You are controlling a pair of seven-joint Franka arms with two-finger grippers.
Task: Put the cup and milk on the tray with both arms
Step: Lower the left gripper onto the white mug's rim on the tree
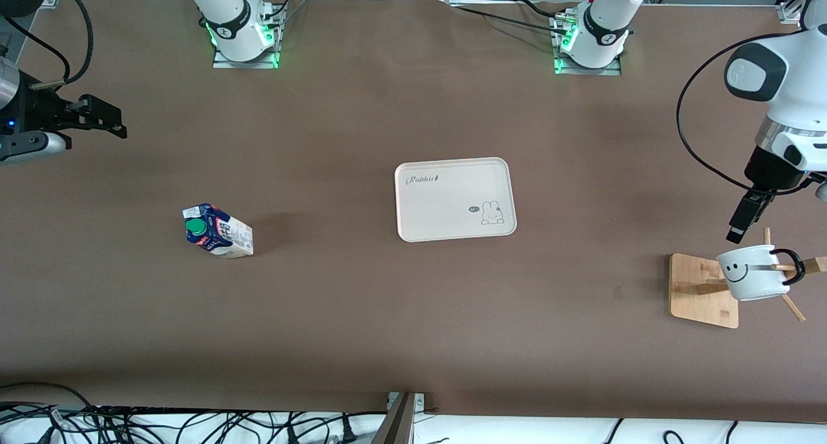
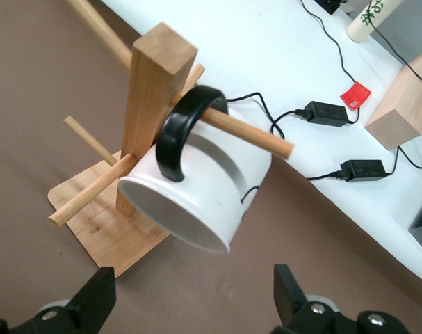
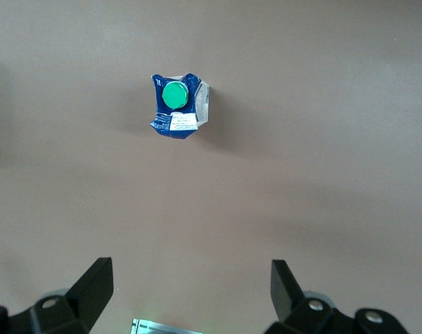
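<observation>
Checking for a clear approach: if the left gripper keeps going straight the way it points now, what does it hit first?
Most likely the cup, hanging by its handle on a peg of the wooden rack. The left gripper points at it with open jaws; depth is unclear.

Open table around milk point(image 1: 218, 231); cup point(image 1: 753, 273) (handle-hung) amid rack pegs point(image 1: 792, 308).

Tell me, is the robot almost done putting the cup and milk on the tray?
Not yet. The tray holds nothing. The cup hangs on the wooden rack, with the open left end effector above it. The milk stands on the table; the open right end effector isn't touching it.
</observation>
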